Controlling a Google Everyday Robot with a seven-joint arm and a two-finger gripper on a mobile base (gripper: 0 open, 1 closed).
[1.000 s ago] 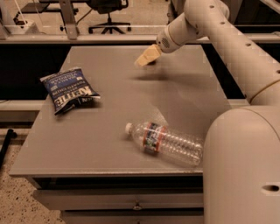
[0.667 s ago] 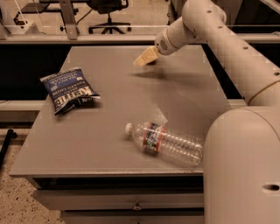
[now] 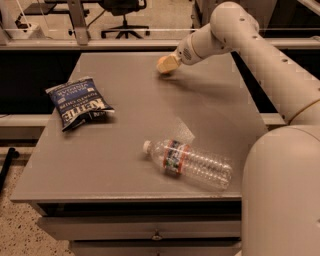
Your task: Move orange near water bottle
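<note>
The water bottle (image 3: 190, 162) lies on its side near the front right of the grey table (image 3: 125, 115). It is clear and ribbed, with a white cap pointing left and a red, white and dark blue label. My gripper (image 3: 167, 64) is low over the far middle of the table, well beyond the bottle, at the end of the white arm (image 3: 260, 45) that reaches in from the right. The orange shows in this view; it lies on the table top right at my gripper's fingers.
A dark blue chip bag (image 3: 77, 102) lies on the left side of the table. My white arm base (image 3: 282, 195) fills the right front corner. Drawers (image 3: 150, 230) sit under the table front. An office chair (image 3: 122, 15) stands behind the table.
</note>
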